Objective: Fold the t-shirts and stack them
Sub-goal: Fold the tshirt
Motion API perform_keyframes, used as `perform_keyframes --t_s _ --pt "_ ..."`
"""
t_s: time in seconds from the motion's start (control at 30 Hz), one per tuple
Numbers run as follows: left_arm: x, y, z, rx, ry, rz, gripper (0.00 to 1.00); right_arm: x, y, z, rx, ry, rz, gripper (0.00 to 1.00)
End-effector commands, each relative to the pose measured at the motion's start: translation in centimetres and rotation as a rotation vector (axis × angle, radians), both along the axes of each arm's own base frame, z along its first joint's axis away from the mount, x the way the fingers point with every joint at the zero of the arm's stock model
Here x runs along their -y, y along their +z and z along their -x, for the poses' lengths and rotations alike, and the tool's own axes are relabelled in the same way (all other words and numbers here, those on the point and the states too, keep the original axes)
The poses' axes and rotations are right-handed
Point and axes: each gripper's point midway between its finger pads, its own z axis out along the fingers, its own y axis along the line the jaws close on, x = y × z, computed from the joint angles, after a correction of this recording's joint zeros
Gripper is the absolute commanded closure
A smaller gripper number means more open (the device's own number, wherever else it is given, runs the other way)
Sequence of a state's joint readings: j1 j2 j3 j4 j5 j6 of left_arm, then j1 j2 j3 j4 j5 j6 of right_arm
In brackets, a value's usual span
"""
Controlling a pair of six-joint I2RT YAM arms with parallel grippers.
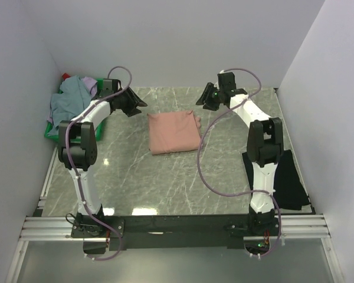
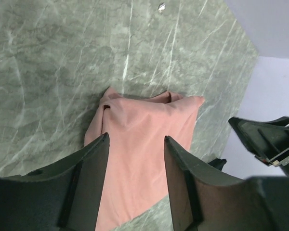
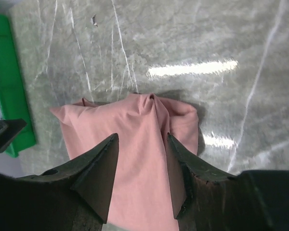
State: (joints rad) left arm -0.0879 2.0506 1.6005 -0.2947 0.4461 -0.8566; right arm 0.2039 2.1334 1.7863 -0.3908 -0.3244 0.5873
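A salmon-pink t-shirt (image 1: 174, 131) lies folded into a rectangle on the marble table, its print hidden. My left gripper (image 1: 138, 105) is open and empty, hovering just off the shirt's far-left corner; the pink shirt (image 2: 139, 144) shows between its fingers. My right gripper (image 1: 200, 101) is open and empty, above the shirt's far-right corner; the shirt (image 3: 139, 154) shows below its jaws, bunched at one end. A black t-shirt (image 1: 286, 177) lies flat at the table's right edge. Grey-blue (image 1: 68, 103) and lavender (image 1: 91, 85) shirts sit heaped in the crate.
A green plastic crate (image 1: 52, 134) stands at the far left corner, also in the right wrist view (image 3: 9, 86). White walls close in the table on three sides. Purple cables loop from both arms over the table.
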Motion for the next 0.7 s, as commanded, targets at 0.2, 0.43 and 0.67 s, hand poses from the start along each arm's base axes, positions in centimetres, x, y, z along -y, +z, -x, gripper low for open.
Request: perform_keyframes --t_s 0.2,0.43,0.67 --pt "1.6 -2.5 -1.0 -0.001 -0.052 -0.070 0.46 -2.5 -1.6 -3.0 0.090 0.105 0.137 0.48" --pt "2.3 -3.8 -2.3 -0.027 -0.049 -0.069 0.53 -3.2 -3.0 -4.4 0.064 0.096 0.134 0.48" --pt "3.2 -3.8 -3.1 -0.020 -0.056 -0.061 0.62 -3.8 -4.2 -4.5 0.037 0.094 0.122 0.50"
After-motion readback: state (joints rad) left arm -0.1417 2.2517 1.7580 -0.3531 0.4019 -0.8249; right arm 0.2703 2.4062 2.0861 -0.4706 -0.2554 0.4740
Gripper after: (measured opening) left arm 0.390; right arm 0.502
